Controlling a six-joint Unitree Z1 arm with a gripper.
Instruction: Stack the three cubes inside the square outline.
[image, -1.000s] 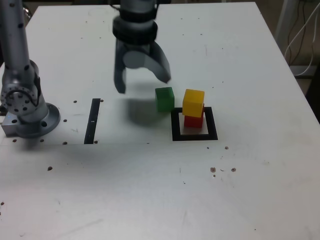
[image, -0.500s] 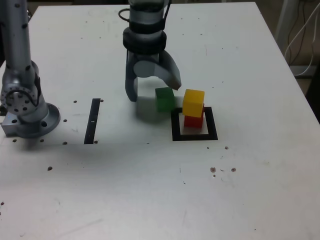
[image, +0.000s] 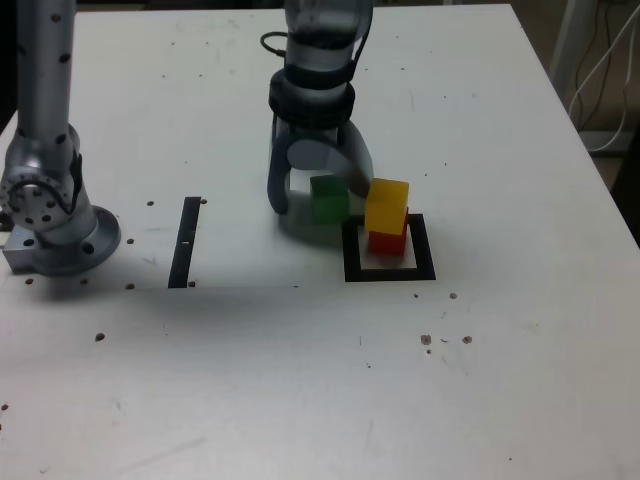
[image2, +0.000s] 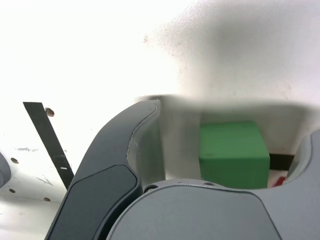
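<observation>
Grey claw (image: 322, 192) spread wide, jaws straddling the green cube (image: 329, 198) with daylight on both sides, nothing gripped yet. The wrist view confirms it: green cube (image2: 234, 154) sits between the two curved jaws, nearer one of them than the other, so it looks off-centre in the opening.

Just beside it, toward the exterior view's right, the yellow cube (image: 387, 205) sits on the red cube (image: 387, 241), and that pair stands inside the square outline (image: 389, 270), near its far edge. The yellow one looks slightly skewed on the red. Well off toward the exterior view's left lies the straight black strip (image: 185, 241) on the white surface (image: 300, 380), and beyond it the arm's base (image: 55, 235).

To do this well, I'd say: centre the claw on the green cube before closing, since the near jaw hangs very close to the yellow cube and a sideways nudge could topple the pair. Close squarely on flat faces, lift straight up well clear, then come down gently on top.
</observation>
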